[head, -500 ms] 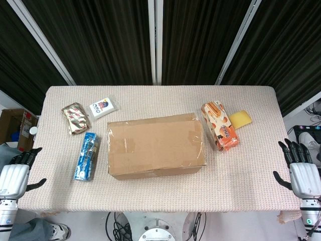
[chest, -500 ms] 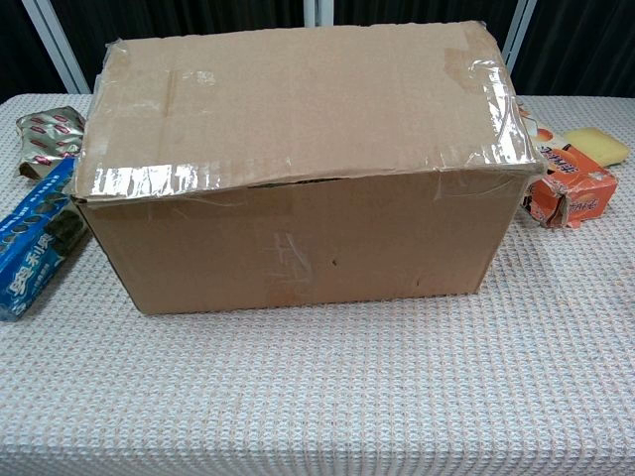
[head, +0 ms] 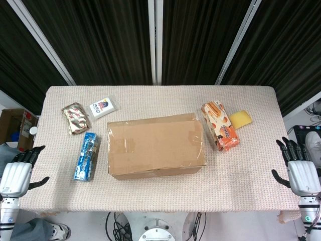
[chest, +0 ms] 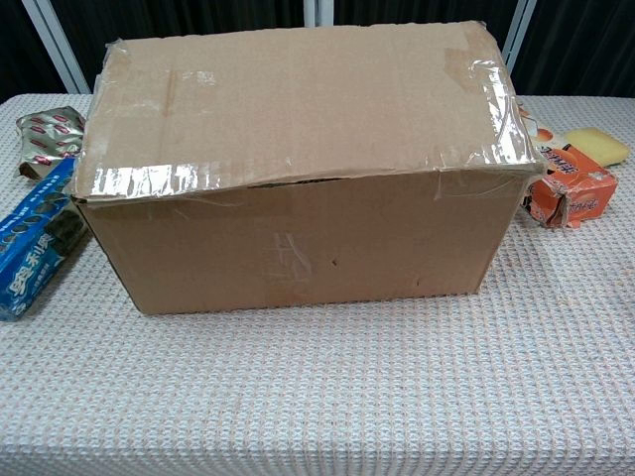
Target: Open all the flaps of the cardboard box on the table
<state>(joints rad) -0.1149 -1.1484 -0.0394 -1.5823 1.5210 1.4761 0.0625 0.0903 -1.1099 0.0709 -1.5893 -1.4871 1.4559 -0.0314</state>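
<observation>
A brown cardboard box [head: 155,145] [chest: 298,159] sits at the middle of the table with its top flaps lying flat and closed, clear tape along their edges. My left hand [head: 17,173] hovers off the table's left front corner, fingers apart and holding nothing. Off the right front corner my right hand [head: 300,168] does the same, fingers spread. Both hands are well away from the box. Neither hand shows in the chest view.
Left of the box lie a blue biscuit pack [head: 86,156] [chest: 30,253], a brown snack bag [head: 75,118] [chest: 45,134] and a white packet [head: 104,107]. To its right are an orange carton [head: 219,125] [chest: 568,186] and a yellow sponge [head: 241,119] [chest: 595,145].
Both hands have shifted slightly inward toward the table edges; the box and the other items have not moved.
</observation>
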